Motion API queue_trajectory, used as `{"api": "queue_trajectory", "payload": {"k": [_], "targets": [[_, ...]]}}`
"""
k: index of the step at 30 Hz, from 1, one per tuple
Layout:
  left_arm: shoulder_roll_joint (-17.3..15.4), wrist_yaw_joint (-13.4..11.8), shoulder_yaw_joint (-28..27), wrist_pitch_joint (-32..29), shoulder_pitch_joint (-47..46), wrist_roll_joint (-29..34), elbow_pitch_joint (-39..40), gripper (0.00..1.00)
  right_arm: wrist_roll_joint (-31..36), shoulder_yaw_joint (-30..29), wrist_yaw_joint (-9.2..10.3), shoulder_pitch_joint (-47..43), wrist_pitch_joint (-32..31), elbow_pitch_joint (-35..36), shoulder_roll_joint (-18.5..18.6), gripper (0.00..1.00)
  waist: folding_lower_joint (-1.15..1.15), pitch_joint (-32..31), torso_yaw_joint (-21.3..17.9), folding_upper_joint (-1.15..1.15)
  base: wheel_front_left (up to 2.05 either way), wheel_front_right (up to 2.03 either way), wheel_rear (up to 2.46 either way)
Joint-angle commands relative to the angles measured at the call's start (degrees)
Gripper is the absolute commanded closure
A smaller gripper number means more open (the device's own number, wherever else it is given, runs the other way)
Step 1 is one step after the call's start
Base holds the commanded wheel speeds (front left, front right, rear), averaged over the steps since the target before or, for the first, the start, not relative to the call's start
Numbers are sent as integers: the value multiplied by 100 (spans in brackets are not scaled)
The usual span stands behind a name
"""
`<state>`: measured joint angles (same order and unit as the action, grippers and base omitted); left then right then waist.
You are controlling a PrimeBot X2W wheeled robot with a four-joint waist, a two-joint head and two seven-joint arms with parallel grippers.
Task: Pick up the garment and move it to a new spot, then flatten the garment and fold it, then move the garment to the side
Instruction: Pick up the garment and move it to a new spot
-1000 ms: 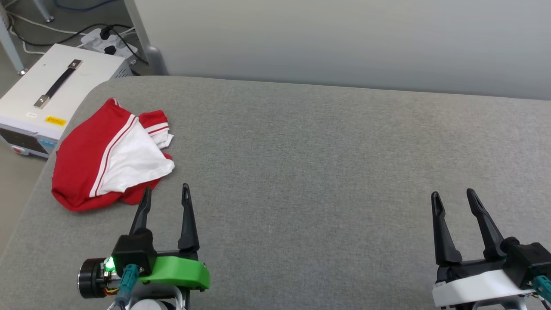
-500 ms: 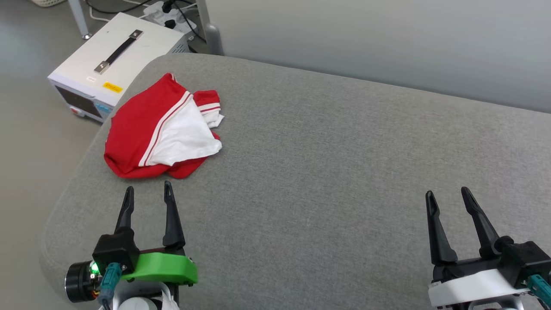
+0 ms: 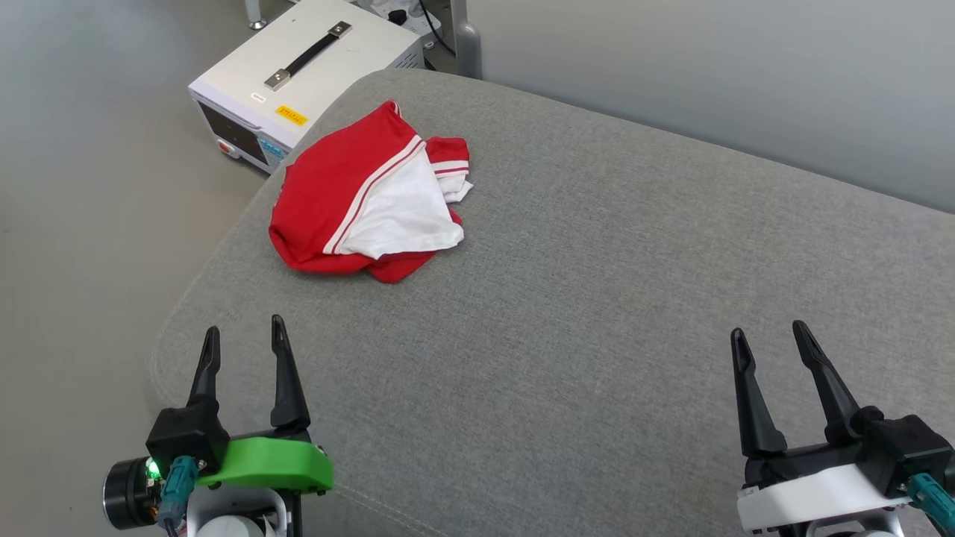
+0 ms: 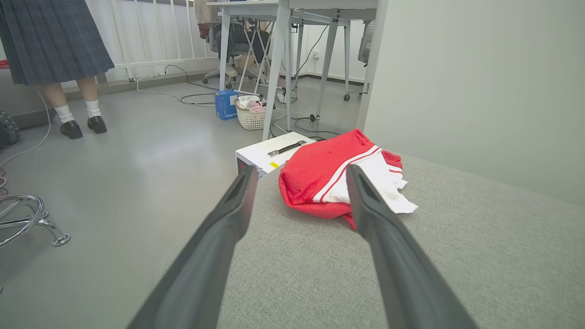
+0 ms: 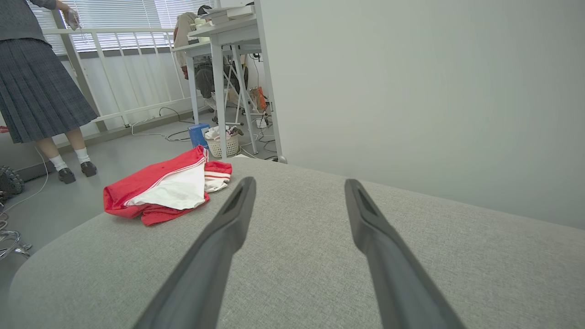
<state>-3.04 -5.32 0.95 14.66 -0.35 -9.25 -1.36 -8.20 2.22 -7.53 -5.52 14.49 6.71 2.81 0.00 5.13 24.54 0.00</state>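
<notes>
Nearest, the left gripper (image 3: 245, 324) and the right gripper (image 3: 768, 328) are seen over the grey fabric surface (image 3: 567, 313), each with its two dark fingers spread apart and nothing between them. Further on, the garment (image 3: 358, 201) is laid crumpled near the rounded far-left corner. Beyond this corner a white box (image 3: 313, 74) with a black handle is placed on the grey floor (image 3: 89, 224). A pale wall (image 3: 709, 74) is seen behind, and a person (image 4: 50, 45) far off

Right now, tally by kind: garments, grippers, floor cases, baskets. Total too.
Garment: 1
Grippers: 2 (left gripper, right gripper), both open
White case: 1
Basket: 1
Total: 5
</notes>
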Motion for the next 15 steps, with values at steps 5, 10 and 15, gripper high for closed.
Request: {"api": "queue_trajectory", "payload": {"k": [5, 10, 15], "targets": [[16, -7, -114, 34, -1, -67, -40, 0, 55, 52, 4, 100, 51, 9, 7, 0, 0, 26, 64, 0, 0, 0, 0], [16, 110, -273, 34, -67, -60, -51, 0, 81, 48, 4, 107, 51, 3, 7, 0, 0, 69, -15, 0, 0, 0, 0], [0, 442, -561, 34, -441, 22, -157, 0, 146, 84, 4, 184, 51, 22, 7, 0, 0, 199, -155, 0, 0, 0, 0]]}}
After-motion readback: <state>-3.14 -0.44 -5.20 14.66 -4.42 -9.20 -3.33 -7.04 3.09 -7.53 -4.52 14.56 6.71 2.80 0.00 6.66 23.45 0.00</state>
